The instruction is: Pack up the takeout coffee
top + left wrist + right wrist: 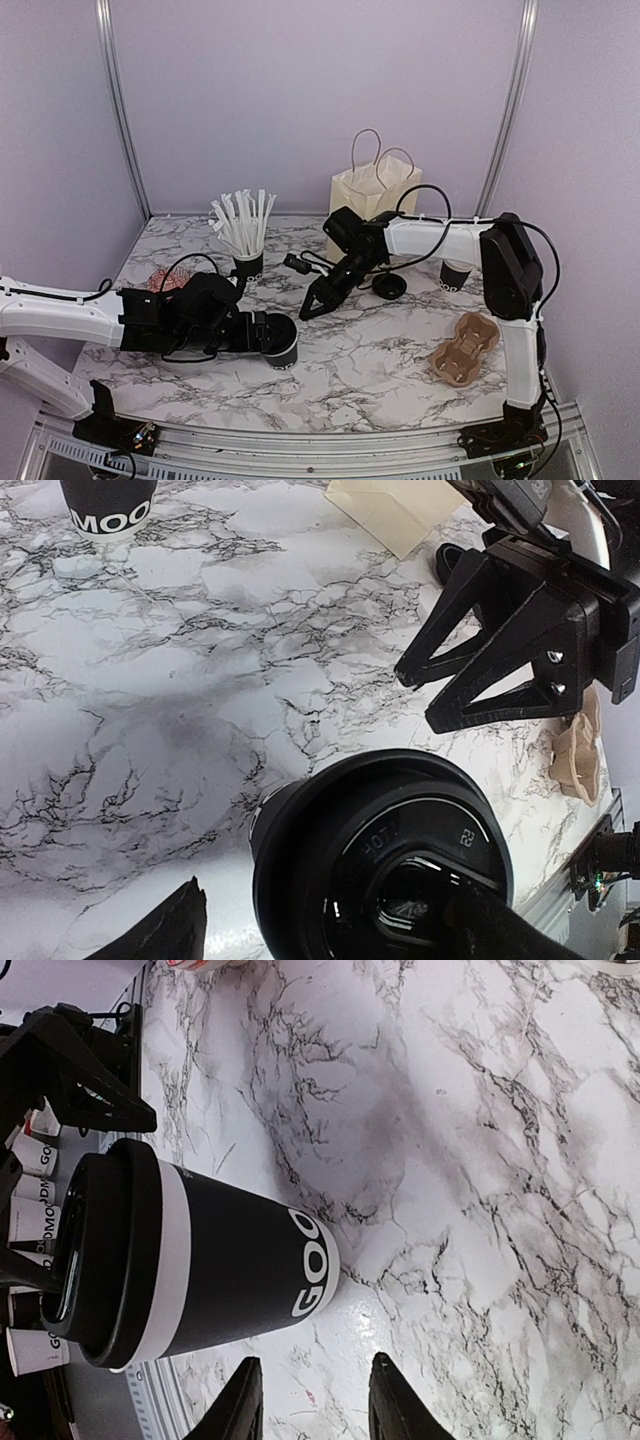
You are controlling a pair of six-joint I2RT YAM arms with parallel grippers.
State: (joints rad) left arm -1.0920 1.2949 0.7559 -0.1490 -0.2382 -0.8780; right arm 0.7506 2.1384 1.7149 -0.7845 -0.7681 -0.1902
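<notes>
While astride the takeout coffee point(230, 1260), left gripper point(330, 920) released, wide; right gripper point(315, 1380) parted, empty, nearby.

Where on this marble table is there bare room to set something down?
Bare marble lies at the front, between the lidded black paper cup and the brown cardboard cup carrier. It is crowded further back, around the cream paper bag, the loose black lid and the right gripper.

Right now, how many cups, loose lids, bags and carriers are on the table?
Cups: 3 (coffee, straw cup, right cup)
Loose lid: 1
Bag: 1
Carrier: 1
Total: 6
</notes>
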